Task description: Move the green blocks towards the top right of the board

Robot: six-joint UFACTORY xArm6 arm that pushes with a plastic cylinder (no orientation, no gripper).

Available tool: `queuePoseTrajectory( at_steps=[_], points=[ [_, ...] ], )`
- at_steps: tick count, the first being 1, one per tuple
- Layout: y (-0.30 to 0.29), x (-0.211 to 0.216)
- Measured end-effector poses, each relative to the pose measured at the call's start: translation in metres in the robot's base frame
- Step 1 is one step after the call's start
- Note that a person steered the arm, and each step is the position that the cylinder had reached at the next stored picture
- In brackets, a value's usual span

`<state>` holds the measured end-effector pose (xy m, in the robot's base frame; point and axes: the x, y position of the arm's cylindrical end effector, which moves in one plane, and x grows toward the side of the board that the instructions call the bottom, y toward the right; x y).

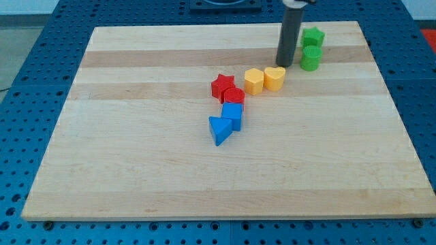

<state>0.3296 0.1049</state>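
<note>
Two green blocks sit near the view's top right of the board: a green star-like block (313, 37) and just below it a green cylinder (310, 58), touching or nearly so. My tip (284, 65) rests on the board just left of the green cylinder, a small gap apart, and right above the yellow heart-shaped block (275, 78).
A yellow hexagonal block (254, 81) sits left of the heart. A red star (221, 86) and a red block (234, 96) lie mid-board, with a blue block (234, 114) and a blue triangle (219, 129) below them. The wooden board (136, 170) lies on a blue perforated table.
</note>
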Motion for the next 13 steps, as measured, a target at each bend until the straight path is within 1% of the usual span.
queuePoseTrajectory(
  at_steps=[1,2,3,4,5,6,7,8,9,10,11,12,13],
  points=[
    [0.002,0.021],
    [0.021,0.019],
    [0.031,0.004],
    [0.042,-0.003],
    [0.059,-0.002],
    [0.060,0.014],
    [0.061,0.005],
    [0.061,-0.010],
    [0.056,-0.003],
    [0.010,-0.001],
    [-0.036,-0.033],
    [-0.038,-0.075],
    [-0.012,-0.103]
  ],
)
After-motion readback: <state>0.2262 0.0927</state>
